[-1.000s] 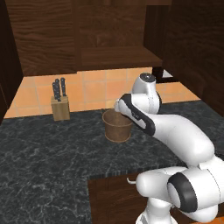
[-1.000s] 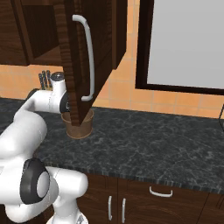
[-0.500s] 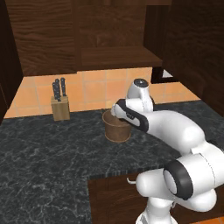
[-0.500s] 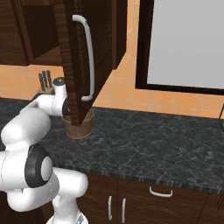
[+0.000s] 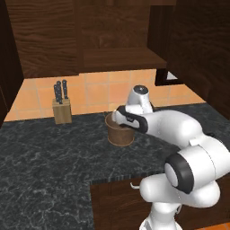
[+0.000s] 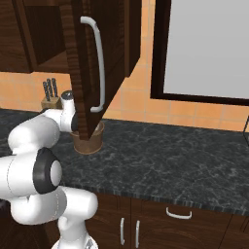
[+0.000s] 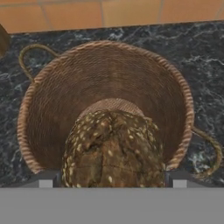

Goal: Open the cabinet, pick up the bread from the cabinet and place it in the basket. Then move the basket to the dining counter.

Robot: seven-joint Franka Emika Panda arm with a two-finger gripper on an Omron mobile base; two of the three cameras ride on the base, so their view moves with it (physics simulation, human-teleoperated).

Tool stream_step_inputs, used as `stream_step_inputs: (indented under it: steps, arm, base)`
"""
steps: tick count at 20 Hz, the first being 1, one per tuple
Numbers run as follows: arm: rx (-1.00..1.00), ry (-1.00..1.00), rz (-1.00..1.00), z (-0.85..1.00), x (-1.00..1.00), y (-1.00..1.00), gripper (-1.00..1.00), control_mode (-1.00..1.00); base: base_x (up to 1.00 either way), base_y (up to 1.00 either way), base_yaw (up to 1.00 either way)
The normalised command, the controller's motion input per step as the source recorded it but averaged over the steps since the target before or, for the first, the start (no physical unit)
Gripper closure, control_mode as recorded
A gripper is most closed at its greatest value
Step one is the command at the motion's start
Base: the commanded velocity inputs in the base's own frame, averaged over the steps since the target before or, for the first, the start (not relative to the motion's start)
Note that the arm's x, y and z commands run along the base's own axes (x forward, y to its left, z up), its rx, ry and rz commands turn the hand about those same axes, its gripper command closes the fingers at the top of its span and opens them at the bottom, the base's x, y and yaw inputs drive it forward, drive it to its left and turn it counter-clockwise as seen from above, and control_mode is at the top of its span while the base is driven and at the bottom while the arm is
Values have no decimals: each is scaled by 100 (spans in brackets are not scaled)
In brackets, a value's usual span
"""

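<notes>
black worktop: hand view shows bread (image 7: 113, 148), seemingly held, over basket (image 7: 105, 103).

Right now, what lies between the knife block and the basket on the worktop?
Nothing: in the left base view, bare black worktop separates the knife block from the basket.

bread (image 7: 113, 148): speckled brown lump, between the fingertips (image 7: 45, 183), over basket | basket (image 7: 105, 83): round woven, upright, beneath fingers | cabinet (image 6: 97, 63): door open
</notes>
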Motion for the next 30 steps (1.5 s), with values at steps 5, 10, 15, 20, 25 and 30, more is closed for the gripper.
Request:
stream_step_inputs:
  steps: [5, 10, 15, 20, 25, 30]
  arm:
    - [-1, 0, 0, -17, 22, 9, -100, -100]
    - [0, 0, 0, -5, 27, 1, -100, -100]
    - [0, 0, 0, 0, 9, 0, -100, -100]
    - [0, 0, 0, 8, -10, 0, -100, -100]
    - [0, 0, -8, 36, -54, -8, -100, -100]
    - [0, 4, -17, 9, -28, -20, -100, -100]
  base:
    - [0, 0, 0]
    - [0, 0, 0]
    - [0, 0, 0]
    - [0, 0, 0]
    - [0, 0, 0]
    - [0, 0, 0]
